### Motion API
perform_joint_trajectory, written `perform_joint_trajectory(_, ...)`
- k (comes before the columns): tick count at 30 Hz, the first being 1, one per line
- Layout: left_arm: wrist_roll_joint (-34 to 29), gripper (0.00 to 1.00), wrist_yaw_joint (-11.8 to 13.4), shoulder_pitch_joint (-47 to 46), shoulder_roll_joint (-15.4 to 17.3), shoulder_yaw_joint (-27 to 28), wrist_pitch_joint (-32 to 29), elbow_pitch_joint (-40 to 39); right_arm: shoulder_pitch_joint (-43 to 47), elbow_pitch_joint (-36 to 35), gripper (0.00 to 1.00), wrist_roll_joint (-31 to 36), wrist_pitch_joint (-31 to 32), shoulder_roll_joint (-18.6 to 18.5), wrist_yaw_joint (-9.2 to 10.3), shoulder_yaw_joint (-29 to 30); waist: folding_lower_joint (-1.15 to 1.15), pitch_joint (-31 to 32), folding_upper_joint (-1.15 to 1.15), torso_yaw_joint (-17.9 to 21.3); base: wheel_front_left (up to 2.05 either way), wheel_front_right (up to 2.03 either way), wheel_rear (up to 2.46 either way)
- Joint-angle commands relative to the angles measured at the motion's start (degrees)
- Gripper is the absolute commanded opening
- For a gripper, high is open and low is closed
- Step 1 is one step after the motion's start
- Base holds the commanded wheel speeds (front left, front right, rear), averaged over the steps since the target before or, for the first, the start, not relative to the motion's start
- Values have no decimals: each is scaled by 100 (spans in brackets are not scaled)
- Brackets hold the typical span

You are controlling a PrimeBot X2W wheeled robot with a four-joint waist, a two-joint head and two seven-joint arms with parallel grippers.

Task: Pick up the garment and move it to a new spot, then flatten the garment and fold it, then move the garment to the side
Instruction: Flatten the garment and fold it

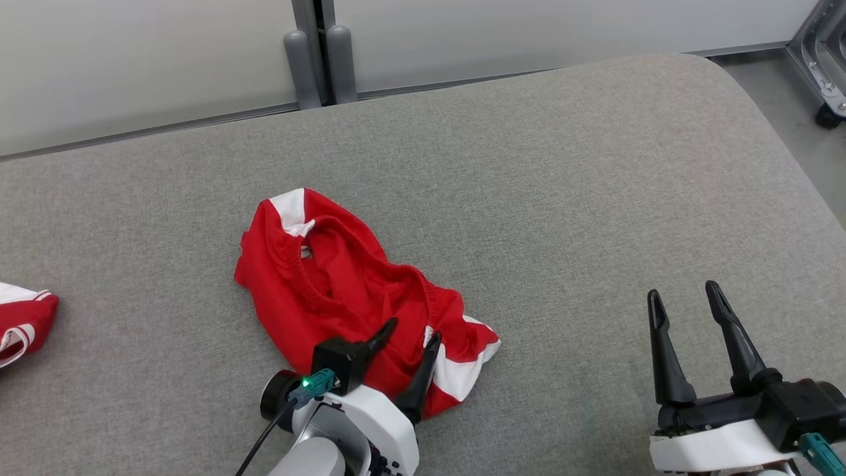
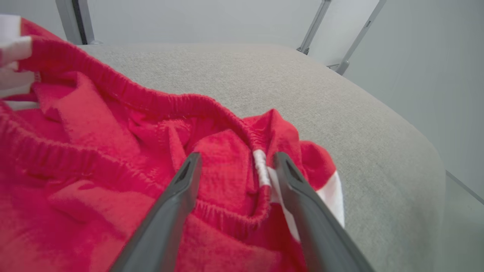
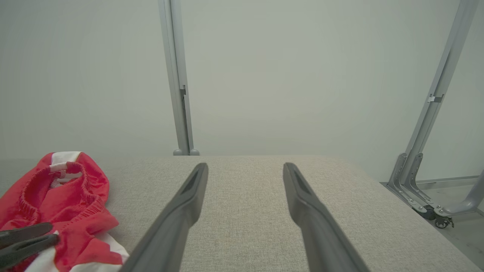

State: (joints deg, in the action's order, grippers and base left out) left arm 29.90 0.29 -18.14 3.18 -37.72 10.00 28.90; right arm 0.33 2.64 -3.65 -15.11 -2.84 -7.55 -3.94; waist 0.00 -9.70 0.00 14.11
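A crumpled red garment (image 1: 344, 291) with white stripes and an elastic waistband lies on the grey padded table (image 1: 562, 198). My left gripper (image 1: 413, 334) stands open over its near right end. The two fingers straddle the waistband fold (image 2: 261, 170) where a white stripe meets the red cloth. Whether the fingertips touch the cloth I cannot tell. My right gripper (image 1: 684, 294) is open over bare table at the lower right, well apart from the garment (image 3: 56, 192). The left gripper's fingers (image 3: 26, 240) show at the lower left of the right wrist view.
Another red and white cloth (image 1: 23, 320) lies at the table's left edge. A grey post (image 1: 320, 53) stands behind the table against a pale wall. A metal frame on a caster (image 1: 826, 73) stands on the floor at the far right.
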Motion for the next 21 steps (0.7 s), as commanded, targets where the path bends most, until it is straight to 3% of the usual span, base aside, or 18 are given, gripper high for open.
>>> perform_joint_trajectory(1,27,100,48,-61,29,44,54,-21,-33,-3,100,-17,-7,-9,12,12,0,4,0,6,0,0,0)
perform_joint_trajectory(7,43,100,199,4,26,127,219,-77,-7,25,100,-39,-7,-9,12,-39,0,22,0,34,0,0,0)
perform_joint_trajectory(16,-407,100,272,-148,108,-333,73,-2,-77,42,100,-111,-7,-9,12,-45,0,-40,0,51,0,0,0)
perform_joint_trajectory(18,-488,47,259,-173,104,-433,52,46,-90,42,100,-115,-7,-9,12,-45,0,-48,0,66,0,0,0)
perform_joint_trajectory(19,-513,6,257,-193,103,-472,40,76,-102,43,100,-117,-7,-9,12,-49,0,-48,0,74,0,0,0)
perform_joint_trajectory(21,-526,0,275,-226,98,-501,46,128,-116,46,100,-116,-7,-8,12,-56,0,-39,0,91,0,0,0)
